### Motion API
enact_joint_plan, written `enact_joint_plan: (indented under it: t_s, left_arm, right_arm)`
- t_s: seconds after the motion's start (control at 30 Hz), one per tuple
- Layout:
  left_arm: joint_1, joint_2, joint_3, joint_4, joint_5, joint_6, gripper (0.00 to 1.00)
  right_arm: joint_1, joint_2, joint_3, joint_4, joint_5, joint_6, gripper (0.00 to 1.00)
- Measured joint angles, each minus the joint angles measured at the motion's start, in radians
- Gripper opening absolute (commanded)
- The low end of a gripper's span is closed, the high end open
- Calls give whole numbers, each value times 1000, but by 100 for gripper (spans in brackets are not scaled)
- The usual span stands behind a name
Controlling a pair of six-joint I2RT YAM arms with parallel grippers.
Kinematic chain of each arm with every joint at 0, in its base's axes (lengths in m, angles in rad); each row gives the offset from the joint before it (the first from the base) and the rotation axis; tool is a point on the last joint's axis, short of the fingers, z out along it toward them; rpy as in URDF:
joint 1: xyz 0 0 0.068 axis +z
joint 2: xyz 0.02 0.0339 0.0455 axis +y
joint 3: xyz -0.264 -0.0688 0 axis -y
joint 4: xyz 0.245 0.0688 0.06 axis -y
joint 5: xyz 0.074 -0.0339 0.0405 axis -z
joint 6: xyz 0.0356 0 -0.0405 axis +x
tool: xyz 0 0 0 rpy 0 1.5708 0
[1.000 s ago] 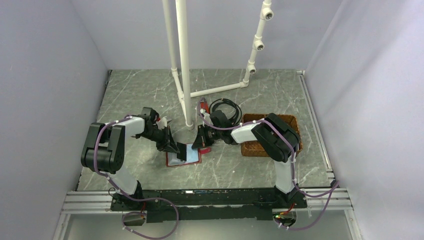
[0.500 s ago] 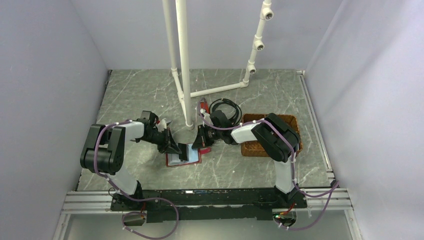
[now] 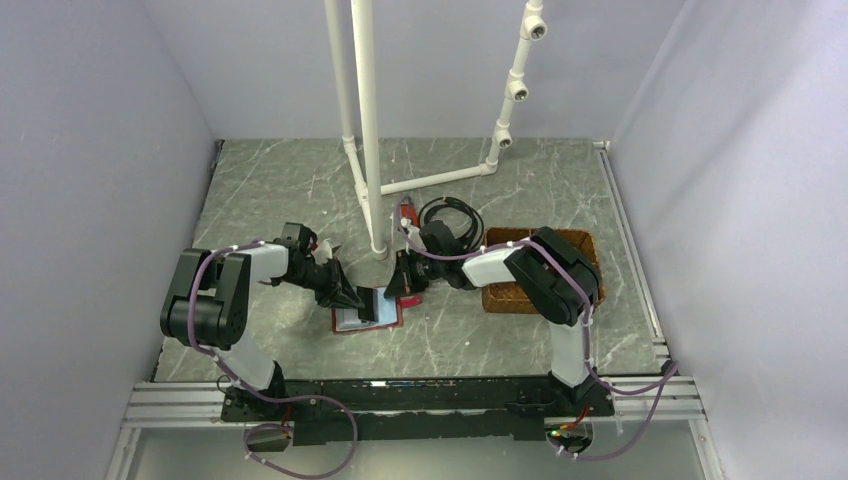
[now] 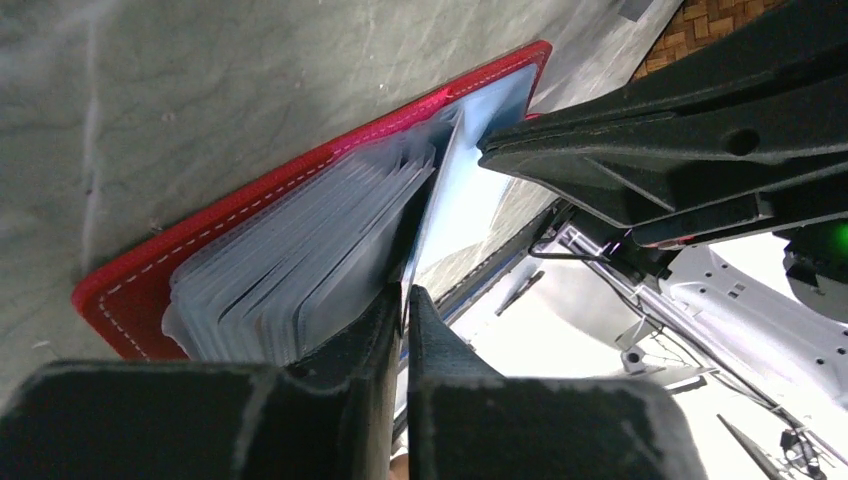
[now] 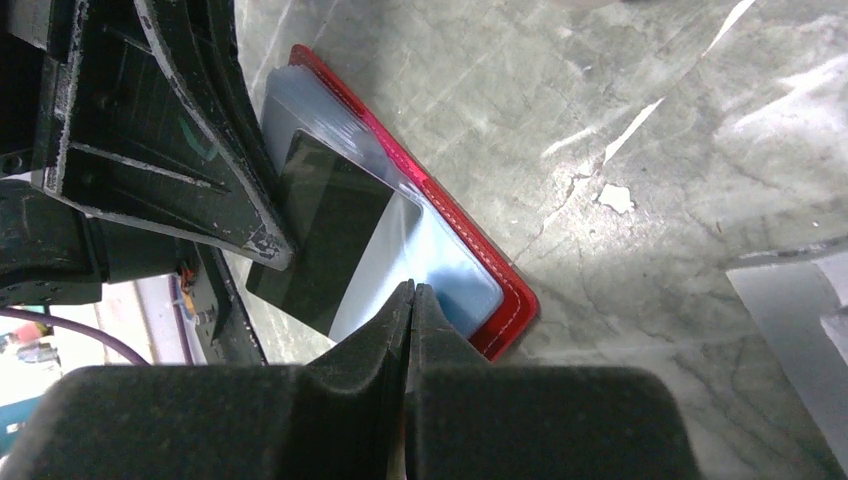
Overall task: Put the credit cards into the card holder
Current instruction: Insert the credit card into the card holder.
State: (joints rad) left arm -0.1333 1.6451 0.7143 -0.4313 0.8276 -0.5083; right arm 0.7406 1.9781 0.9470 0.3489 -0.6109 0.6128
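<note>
left claw point(image 4: 403, 292) pinches the black card. right claw point(image 5: 411, 290) grips a clear plastic pocket of the red leather card point(image 5: 440, 260) holder; slide the card in flat.

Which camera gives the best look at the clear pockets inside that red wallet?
The left wrist view: the card holder fills it, open, with its stacked clear pockets fanned. The right wrist view shows one flat pocket and the red border; the top external view shows only a small red rectangle.
</note>
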Motion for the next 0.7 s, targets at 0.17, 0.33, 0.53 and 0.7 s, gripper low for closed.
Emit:
enact_joint_plan:
  t_s: [0.17, 0.33, 0.53, 0.7]
  left_arm:
    - [-2, -6, 0, -3, -18, -28, 23]
    - [-10, -10, 0, -3, -21, -39, 29]
    - [-21, -37, 4, -25, -47, -55, 38]
    - [-26, -80, 10, -70, -94, -58, 45]
  right_arm:
    - [2, -48, -4, -87, 43, -21, 14]
    - [8, -106, -31, -164, 76, -47, 21]
    - [21, -121, -43, -175, 87, -53, 16]
    - [30, -109, -43, -159, 85, -47, 14]
